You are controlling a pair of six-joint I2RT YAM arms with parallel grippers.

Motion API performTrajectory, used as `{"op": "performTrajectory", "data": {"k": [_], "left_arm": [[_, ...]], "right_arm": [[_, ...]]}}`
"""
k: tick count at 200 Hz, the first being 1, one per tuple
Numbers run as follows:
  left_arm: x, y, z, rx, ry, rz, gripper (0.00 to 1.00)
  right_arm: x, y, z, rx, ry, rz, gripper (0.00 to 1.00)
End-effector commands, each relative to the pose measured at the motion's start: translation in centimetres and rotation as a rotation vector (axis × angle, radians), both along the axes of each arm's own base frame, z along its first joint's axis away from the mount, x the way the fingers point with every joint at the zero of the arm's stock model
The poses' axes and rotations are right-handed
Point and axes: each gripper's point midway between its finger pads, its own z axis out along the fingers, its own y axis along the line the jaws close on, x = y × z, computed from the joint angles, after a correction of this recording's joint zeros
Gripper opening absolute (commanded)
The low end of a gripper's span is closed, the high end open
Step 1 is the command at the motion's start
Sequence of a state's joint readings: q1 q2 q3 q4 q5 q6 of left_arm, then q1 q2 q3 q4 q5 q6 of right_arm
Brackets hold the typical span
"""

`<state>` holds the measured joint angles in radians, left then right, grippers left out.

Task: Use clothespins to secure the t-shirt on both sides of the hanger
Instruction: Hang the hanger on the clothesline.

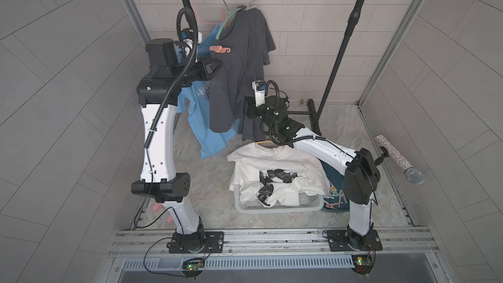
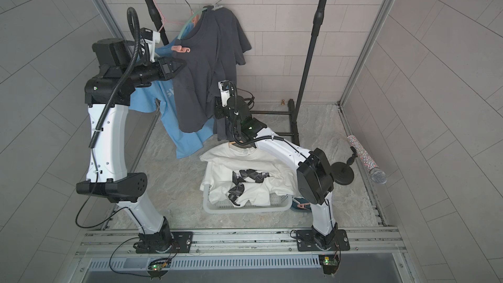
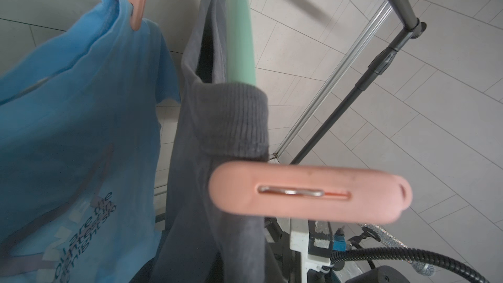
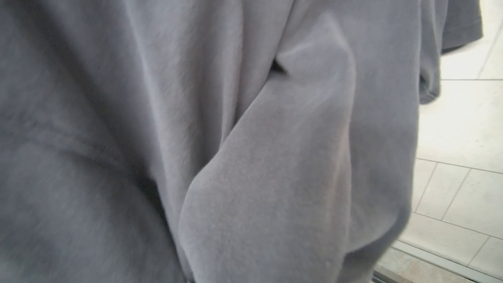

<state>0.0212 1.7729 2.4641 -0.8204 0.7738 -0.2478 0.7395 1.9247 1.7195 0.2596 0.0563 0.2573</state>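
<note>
Pinning is underway: left end effector [image 1: 210, 47] is off coral clothespin [image 3: 310, 193], which is already seated over grey t-shirt [image 1: 239, 63] and hanger [image 3: 239, 28]; right end effector [image 1: 249, 110] is closed.

A soft grey t-shirt [image 4: 122, 104] fills almost the whole view. It is very close and a bit blurry. The cloth hangs in long folds, and one big round fold [image 4: 272, 186] bulges out toward the camera. A darker sleeve [image 4: 460, 9] with a stitched hem hangs at the cloth's edge. Past it are pale tiles [image 4: 462, 186] and a thin metal rail [image 4: 435, 264].
</note>
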Motion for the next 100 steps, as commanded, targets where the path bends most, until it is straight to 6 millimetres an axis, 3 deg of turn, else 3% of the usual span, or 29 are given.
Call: {"op": "performTrajectory", "data": {"k": [1, 12, 21, 27, 43, 57, 77, 100], "left_arm": [[-2.3, 1.6, 3.0, 0.066, -0.12, 0.096, 0.17], [-2.8, 2.5, 3.0, 0.091, -0.122, 0.154, 0.22], [-3.1, 3.1, 2.8, 0.106, -0.12, 0.194, 0.32], [-3.5, 3.5, 2.9, 0.118, -0.127, 0.218, 0.4], [-4.9, 4.0, 3.3, 0.131, -0.149, 0.255, 0.6], [-6.2, 4.4, 3.8, 0.132, -0.173, 0.283, 0.74], [-8.1, 4.6, 4.2, 0.12, -0.206, 0.305, 0.86], [-10.1, 5.9, 4.7, 0.115, -0.235, 0.391, 0.91]], "right_arm": [[-2.2, 1.2, 2.3, 0.015, -0.043, 0.076, 0.0], [-2.6, 1.6, 2.1, 0.017, -0.038, 0.092, 0.0], [-2.8, 1.6, 1.9, 0.025, -0.027, 0.096, 0.03], [-2.8, 1.5, 1.8, 0.03, -0.018, 0.096, 0.12], [-3.0, 1.0, 1.5, 0.028, -0.007, 0.083, 0.5], [-3.4, 0.3, 1.7, 0.018, 0.004, 0.073, 0.64], [-4.4, -1.0, 2.1, -0.012, 0.014, 0.054, 0.72], [-5.7, -4.2, 2.2, -0.065, 0.057, -0.015, 0.73]]}}
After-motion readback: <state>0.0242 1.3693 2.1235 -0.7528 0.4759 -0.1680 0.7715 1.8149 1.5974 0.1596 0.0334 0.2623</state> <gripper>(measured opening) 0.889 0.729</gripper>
